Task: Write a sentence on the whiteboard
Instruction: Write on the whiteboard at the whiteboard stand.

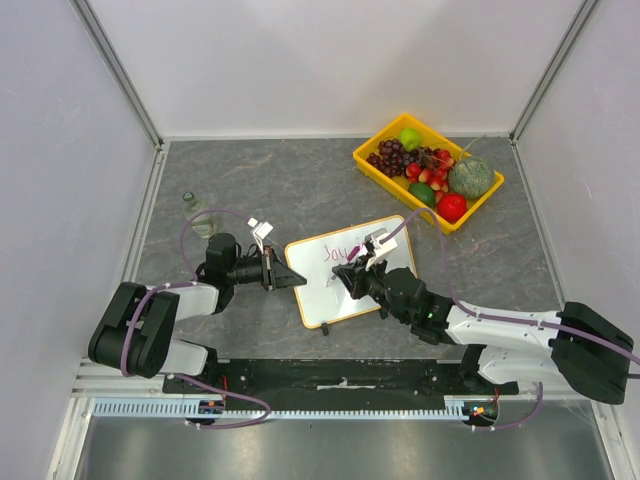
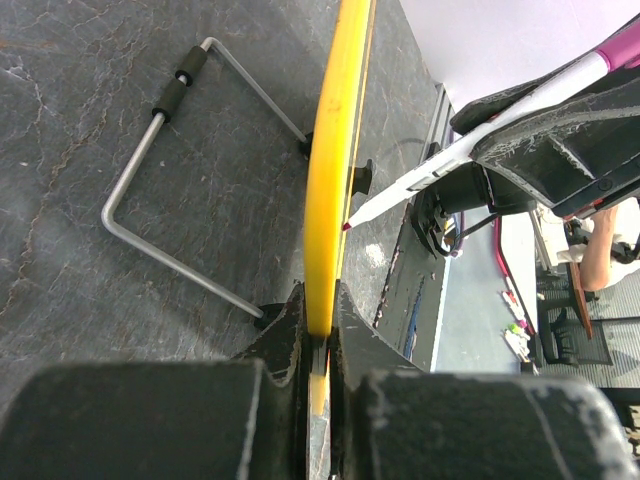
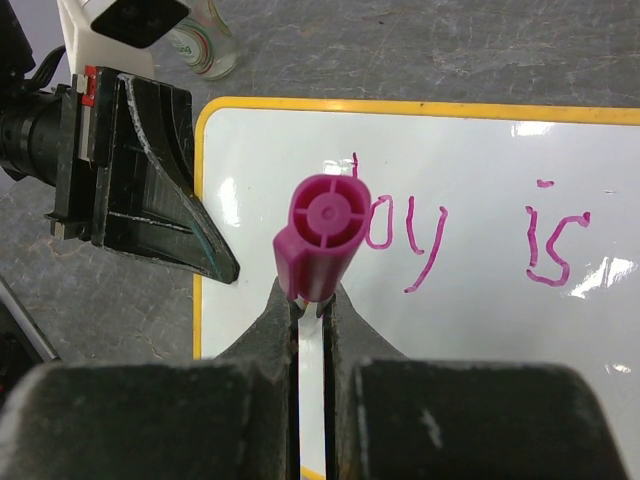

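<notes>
1. The left gripper [image 1: 291,278] is closed tight on the left rim of the whiteboard [image 1: 345,300]. In the left wrist view its jaws pinch the yellow frame edge-on [image 2: 335,150].
2. The right gripper [image 1: 352,275] reaches over the board from the near right. Its jaws are clamped on a marker [image 3: 322,215] with a white barrel and a magenta end cap.
3. From the left wrist, the marker [image 2: 450,160] slants down with its dark-red tip right at the board's writing face. Whether the tip actually touches cannot be told.
4. The whiteboard lies at the middle of the grey table [image 1: 280,180], between the two grippers and turned at an angle. A bent wire stand [image 2: 175,88] with a black sleeve sticks out from its back.
5. The sentence [image 3: 430,240] so far reads "Joy is" in pinkish-red along the top of the board. The marker cap covers part of the first letter in the right wrist view.
6. Beyond the left gripper, a small clear bottle [image 1: 197,213] stands near the table's left edge.
7. Farthest off, in the back right corner, a yellow tray [image 1: 400,192] holds dark grapes, a green apple, a melon and red fruit, close to the board's back right corner.
</notes>
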`<state>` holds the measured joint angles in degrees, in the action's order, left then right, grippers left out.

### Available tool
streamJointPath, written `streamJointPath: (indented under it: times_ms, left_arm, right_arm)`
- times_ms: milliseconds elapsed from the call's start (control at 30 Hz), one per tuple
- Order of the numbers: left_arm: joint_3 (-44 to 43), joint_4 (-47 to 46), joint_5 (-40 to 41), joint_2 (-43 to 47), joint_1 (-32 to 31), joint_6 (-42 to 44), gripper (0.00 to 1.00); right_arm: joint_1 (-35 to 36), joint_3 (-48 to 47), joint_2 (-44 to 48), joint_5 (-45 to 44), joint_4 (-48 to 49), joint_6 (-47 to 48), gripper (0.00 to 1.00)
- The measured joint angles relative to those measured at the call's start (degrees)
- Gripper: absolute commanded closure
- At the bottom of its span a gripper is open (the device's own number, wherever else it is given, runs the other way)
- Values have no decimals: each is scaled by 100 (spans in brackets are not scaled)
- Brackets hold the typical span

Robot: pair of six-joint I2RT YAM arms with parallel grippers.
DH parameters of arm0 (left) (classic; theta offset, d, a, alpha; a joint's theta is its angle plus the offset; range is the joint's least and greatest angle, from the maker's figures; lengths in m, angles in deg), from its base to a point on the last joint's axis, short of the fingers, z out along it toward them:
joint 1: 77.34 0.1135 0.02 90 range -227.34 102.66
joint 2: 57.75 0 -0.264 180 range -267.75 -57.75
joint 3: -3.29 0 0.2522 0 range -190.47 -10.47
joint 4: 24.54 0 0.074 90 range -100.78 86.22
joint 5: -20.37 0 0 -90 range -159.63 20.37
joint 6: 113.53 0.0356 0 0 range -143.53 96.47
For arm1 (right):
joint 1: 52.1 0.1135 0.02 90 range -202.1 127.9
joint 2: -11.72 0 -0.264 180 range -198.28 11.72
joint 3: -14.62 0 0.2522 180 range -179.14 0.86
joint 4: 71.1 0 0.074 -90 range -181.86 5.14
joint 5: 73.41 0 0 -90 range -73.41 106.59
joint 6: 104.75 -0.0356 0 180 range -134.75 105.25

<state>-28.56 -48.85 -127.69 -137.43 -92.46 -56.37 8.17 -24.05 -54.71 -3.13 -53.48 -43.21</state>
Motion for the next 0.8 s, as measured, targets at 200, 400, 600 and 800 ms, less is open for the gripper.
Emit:
streamJointPath:
  times_ms: [200, 400, 600, 800]
  left_arm:
    - [0, -2, -7, 0, 0, 0, 98]
    - [-4, -7, -13, -13, 0, 0, 98]
    - [-9, -7, -22, -20, 0, 0, 98]
    - [-9, -7, -26, -20, 0, 0, 98]
  right_arm:
    - [0, 35, 149, -85, -179, -28, 100]
    - [0, 79, 315, -225, -304, -26, 100]
    - [0, 42, 439, -221, -442, -26, 100]
    - [0, -22, 566, -291, -531, -22, 100]
